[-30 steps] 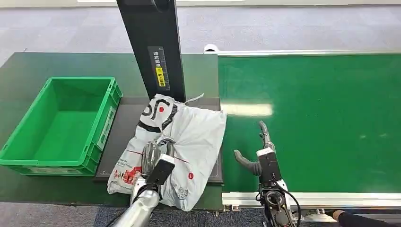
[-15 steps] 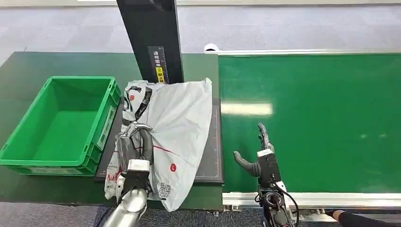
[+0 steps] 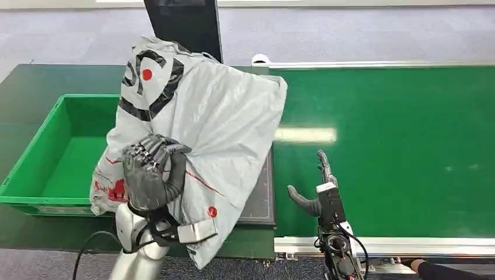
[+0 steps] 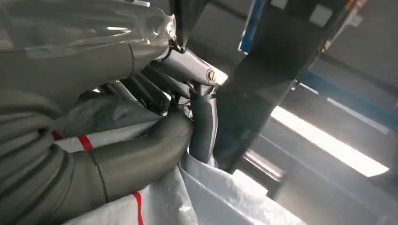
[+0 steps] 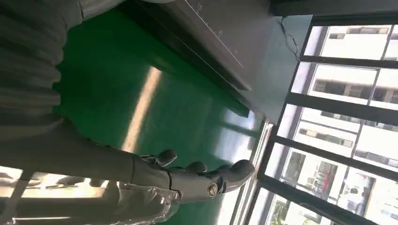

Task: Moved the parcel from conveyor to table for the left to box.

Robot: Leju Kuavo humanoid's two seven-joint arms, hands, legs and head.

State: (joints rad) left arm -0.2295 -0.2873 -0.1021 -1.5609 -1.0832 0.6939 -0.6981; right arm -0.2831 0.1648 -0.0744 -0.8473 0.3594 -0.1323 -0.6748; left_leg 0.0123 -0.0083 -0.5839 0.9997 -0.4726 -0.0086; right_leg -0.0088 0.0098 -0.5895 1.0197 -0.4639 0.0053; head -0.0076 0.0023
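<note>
One parcel point(image 3: 204, 122), a grey-white poly bag w/ black and red print, hangs in the air at centre-left of the head view, clear of the worktop point(image 3: 35, 81). The left hand point(image 3: 153, 175) grips it low down, fingers bunched into the plastic; the left wrist view shows the fingers point(image 4: 141, 159) wrapped round a fold of bag point(image 4: 197, 197) too.

Step in hand, as I judge it: the boxing part. Parcel is off the dark plate and lifted, not yet in the box. One green crate point(image 3: 35, 198) sits at left of frame, open-topped, nothing visible inside; the bag overlaps its right wall in the pic, so can't tell how high above it the bag hangs.

Next move prob needs a carry leftward until the bag is over the crate's opening, then lower and let go. The bag is floppy and wide vs the crate mouth, so a corner may catch the rim.

Right hand point(image 3: 318, 186) holds nothing, fingers spread, over the belt's near edge at lower centre-right; right wrist view shows it point(image 5: 197, 180) likewise spread above green belt.

Counts: 1 parcel, 1 crate, 1 conveyor, 1 dark flat plate point(image 3: 260, 204) under the bag, 1 black post point(image 3: 187, 29) at top centre, 2 hands.
</note>
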